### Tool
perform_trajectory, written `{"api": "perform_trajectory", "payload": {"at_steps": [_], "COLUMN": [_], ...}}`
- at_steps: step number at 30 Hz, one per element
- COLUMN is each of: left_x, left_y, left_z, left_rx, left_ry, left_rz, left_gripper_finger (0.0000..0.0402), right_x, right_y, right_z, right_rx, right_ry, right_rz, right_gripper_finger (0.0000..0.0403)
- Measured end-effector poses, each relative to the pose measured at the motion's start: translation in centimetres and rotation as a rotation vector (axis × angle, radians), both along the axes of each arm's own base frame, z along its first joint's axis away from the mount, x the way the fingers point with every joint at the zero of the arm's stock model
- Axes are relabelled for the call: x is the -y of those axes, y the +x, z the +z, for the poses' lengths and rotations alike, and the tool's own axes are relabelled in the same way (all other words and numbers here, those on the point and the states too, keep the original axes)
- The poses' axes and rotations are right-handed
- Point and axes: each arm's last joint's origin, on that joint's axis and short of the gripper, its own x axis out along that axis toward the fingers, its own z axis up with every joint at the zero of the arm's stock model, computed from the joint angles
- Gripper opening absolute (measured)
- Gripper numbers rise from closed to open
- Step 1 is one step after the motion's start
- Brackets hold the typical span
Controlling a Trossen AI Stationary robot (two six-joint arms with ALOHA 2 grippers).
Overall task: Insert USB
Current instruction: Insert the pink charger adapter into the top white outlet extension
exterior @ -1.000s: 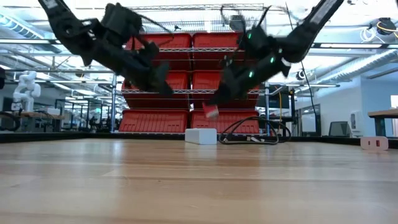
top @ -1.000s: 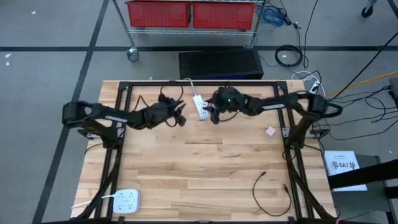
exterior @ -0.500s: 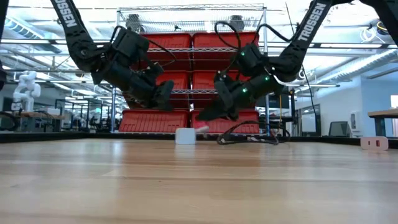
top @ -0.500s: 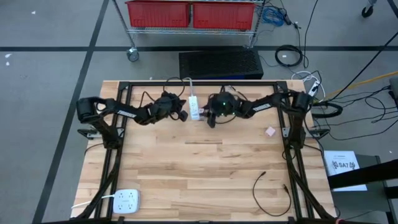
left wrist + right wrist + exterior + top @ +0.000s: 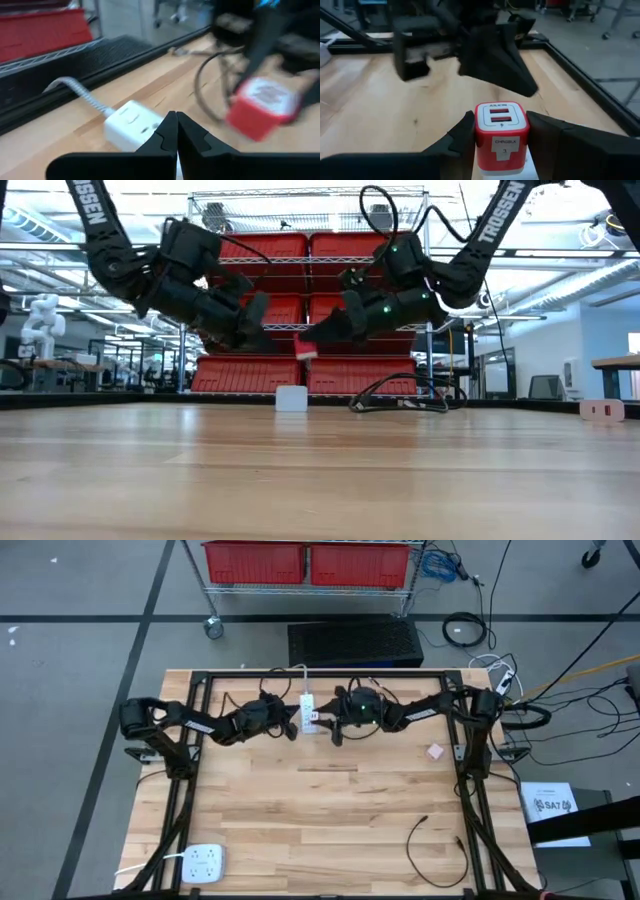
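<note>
A white power strip (image 5: 308, 712) lies flat near the table's far edge, its cord running off the far side; it also shows in the low view (image 5: 291, 398) and the left wrist view (image 5: 131, 125). My right gripper (image 5: 331, 726) is shut on a red USB charger (image 5: 500, 131), held in the air just right of and above the strip (image 5: 305, 348). My left gripper (image 5: 291, 723) hovers just left of the strip with its fingers shut (image 5: 176, 134), raised above the table (image 5: 255, 320) and touching nothing. My right gripper pinches the red charger by its two opposite side walls (image 5: 478, 135), one finger (image 5: 457, 137) on each side. The face with the two USB ports (image 5: 500, 116) looks back at the wrist. The fingers slant down from the table's right, and the charger is lifted clear of the table.
Black cables (image 5: 370, 690) lie at the far edge behind the right gripper. A small pink block (image 5: 434, 751) sits at the right, a loose black cable (image 5: 432, 840) near the right front, and a white multi-outlet adapter (image 5: 203, 862) at the near-left corner. Bare wood fills the middle.
My right gripper carried the red charger toward the table's left, dipping down near the strip and then rising again. The power strip slid a little leftward and turned straighter. My left gripper sank slightly and closed, but stayed raised.
</note>
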Motion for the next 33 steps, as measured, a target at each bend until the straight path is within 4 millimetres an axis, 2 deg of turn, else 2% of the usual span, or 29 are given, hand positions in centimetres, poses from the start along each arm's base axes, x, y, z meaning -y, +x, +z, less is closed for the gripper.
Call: {"api": "perform_trajectory", "payload": {"at_steps": [3,7,10,17,21,27,33], "left_x": [0.0,-1.5,-3.3,-8.5,-10.8,-13.7,-14.6], "left_y": [-0.4,-0.8,-0.4,0.4,1.1,2.7,4.2], "left_z": [-0.2,0.0,0.8,2.7,3.2,1.2,-0.2], "left_rx": [0.018,0.015,-0.011,-0.281,-0.279,-0.317,-0.404], "left_ry": [0.008,0.025,0.040,-0.017,-0.031,-0.126,-0.206], "left_rz": [0.006,0.105,0.131,0.107,0.018,-0.037,-0.104], "left_gripper_finger": [0.0002,0.0002,0.0002,0.0002,0.0002,0.0002,0.0002], "right_x": [0.7,1.7,2.1,1.7,1.2,0.5,-0.2], "right_y": [0.2,0.1,-0.4,-1.3,-1.9,-3.6,-4.6], "right_z": [-0.1,0.6,1.1,3.1,4.2,5.3,5.9], "right_rx": [-0.010,0.005,0.000,-0.060,-0.094,-0.225,-0.298], "right_ry": [-0.006,-0.033,-0.015,-0.026,-0.050,-0.084,-0.077], "right_rz": [0.007,-0.029,-0.051,-0.036,-0.020,0.020,0.043], "right_gripper_finger": [0.0117,0.0117,0.0117,0.0117,0.0117,0.0117,0.0117]}}
